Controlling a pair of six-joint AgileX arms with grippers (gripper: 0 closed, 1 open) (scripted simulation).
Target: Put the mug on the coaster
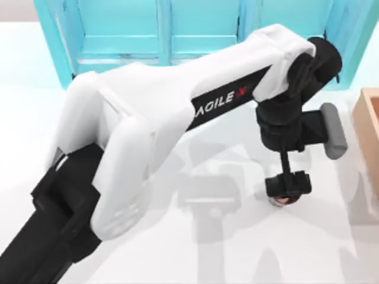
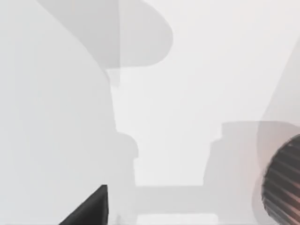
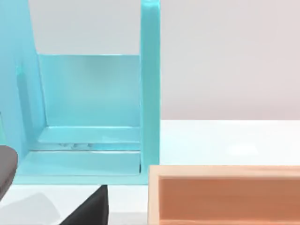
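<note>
I have the left gripper [image 1: 287,184] directly above the mug [image 1: 283,201], which stands on the table a little to the left of the wooden box [image 1: 368,136]; whether the gripper is wide, narrow or already clamped on the cup I cannot tell. I judge the task barely begun, with the grasp unconfirmed and the lift, the carry and the set-down on the coaster all left. My right arm sits idle, facing the wooden box.
</note>
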